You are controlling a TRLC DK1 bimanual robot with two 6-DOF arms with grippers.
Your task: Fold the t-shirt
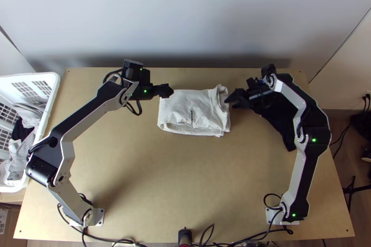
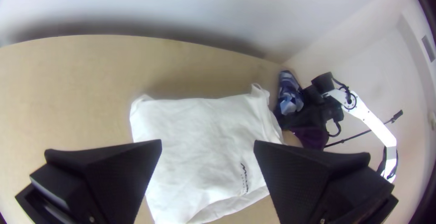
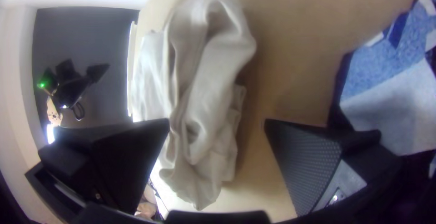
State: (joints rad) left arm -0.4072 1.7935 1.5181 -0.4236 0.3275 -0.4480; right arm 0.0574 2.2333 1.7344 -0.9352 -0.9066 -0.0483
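As the left arm's jaws (image 1: pixel 167 91) stand wide apart by the far-left corner of a white t-shirt (image 1: pixel 190 110), the right arm's jaws (image 1: pixel 231 99) stand open just beside the shirt's right end. Neither pair has hold of anything; both wrist views show a broad gap between the fingers. The shirt lies folded into a rough rectangle in the far half of the counter (image 1: pixel 185 168), midway between the left and right edges, its small dark print (image 1: pixel 191 116) facing up. Its left part lies fairly flat under light creases, while the end toward the right arm is bunched into thick, rumpled layers, with a tuft standing up at the far-right corner. Along the side facing the counter's near edge, a lower layer peeks out.

Toward the counter's far-right corner, dark cloth (image 1: pixel 280 126) lies partly beneath the right arm, while blue-and-white patterned cloth (image 3: pixel 390 78) appears beside that arm's jaws in the right wrist view. Past the left edge, a white basket (image 1: pixel 55 90) holds grey and black clothes (image 1: pixel 21 131). Black cables (image 1: pixel 111 239) trail along the near edge, where a small black device (image 1: pixel 184 236) stands near the middle.
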